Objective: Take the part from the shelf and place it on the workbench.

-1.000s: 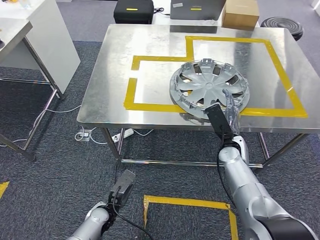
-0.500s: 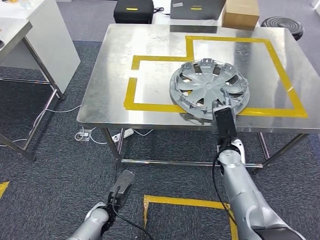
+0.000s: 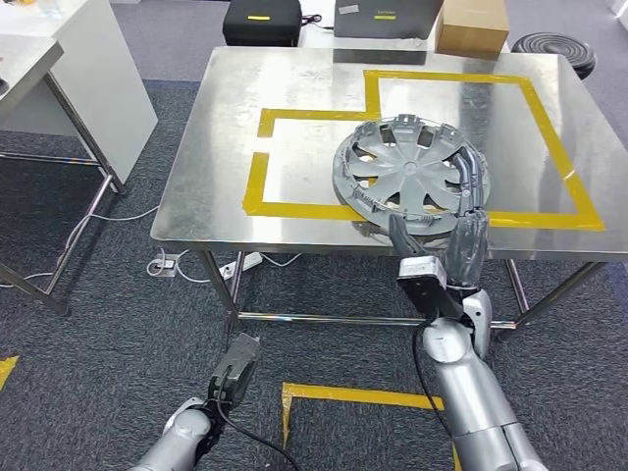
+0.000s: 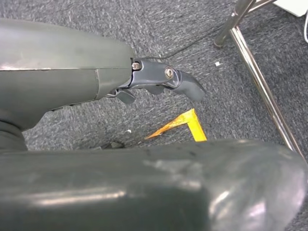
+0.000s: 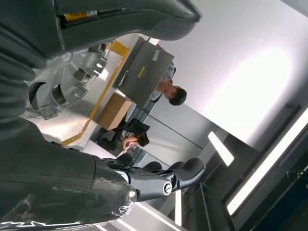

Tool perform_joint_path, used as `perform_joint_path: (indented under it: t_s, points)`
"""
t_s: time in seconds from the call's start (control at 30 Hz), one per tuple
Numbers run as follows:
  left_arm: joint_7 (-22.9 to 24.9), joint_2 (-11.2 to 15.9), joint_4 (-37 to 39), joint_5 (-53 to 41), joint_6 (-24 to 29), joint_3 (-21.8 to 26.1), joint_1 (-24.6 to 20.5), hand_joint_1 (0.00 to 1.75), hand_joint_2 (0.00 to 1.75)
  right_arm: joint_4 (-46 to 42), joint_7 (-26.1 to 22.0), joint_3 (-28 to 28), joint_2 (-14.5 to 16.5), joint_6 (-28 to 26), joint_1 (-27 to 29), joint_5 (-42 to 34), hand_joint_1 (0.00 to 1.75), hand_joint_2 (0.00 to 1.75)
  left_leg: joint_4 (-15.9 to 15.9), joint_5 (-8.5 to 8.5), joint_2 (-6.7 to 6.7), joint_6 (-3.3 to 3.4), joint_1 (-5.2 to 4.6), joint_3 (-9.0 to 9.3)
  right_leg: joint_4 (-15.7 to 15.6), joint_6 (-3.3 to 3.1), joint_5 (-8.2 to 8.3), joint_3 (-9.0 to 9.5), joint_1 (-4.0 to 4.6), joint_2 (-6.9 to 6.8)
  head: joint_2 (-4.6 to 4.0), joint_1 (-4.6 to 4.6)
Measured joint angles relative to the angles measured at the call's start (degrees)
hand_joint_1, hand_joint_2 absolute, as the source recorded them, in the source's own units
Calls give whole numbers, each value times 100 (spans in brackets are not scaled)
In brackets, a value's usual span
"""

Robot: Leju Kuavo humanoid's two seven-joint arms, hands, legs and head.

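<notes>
Your right hand has just let go, fingers spread wide, leaving the silver plastic wheel cover resting on the steel workbench; placement looks done. Left hand hangs holding nothing.

Our right hand raised with fingers spread and holding nothing, our left hand hanging low, fingers loosely extended, empty

Bare steel left of hubcap on bench; box and cases crowding far edge; right hand at near rim.
</notes>
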Motion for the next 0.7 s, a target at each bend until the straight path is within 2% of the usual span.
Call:
perform_joint_path:
  t_s: [0.2, 0.4, 0.7]
  points:
    - [-16, 32, 0, 60, -7, 4, 32, 0, 0, -565, -112, -116, -54, -18, 320, 25, 0, 175, 0, 0, 0, 0, 0, -1, 0, -1, -1, -1, 0, 0, 0, 1]
    - [-19, 37, 0, 66, -19, 9, 47, 0, 0, -967, -422, -625, 49, -18, 557, 653, 0, 175, 0, 0, 0, 0, 0, -3, 0, -1, -1, -1, 0, -1, 0, 1]
    - [-62, 37, 0, 131, 0, 40, 50, 0, 0, -1423, -439, -1418, 109, -18, 846, 766, 0, 175, 0, 0, 0, 0, -1, -3, 0, -1, -1, -2, -1, -1, 0, 0]
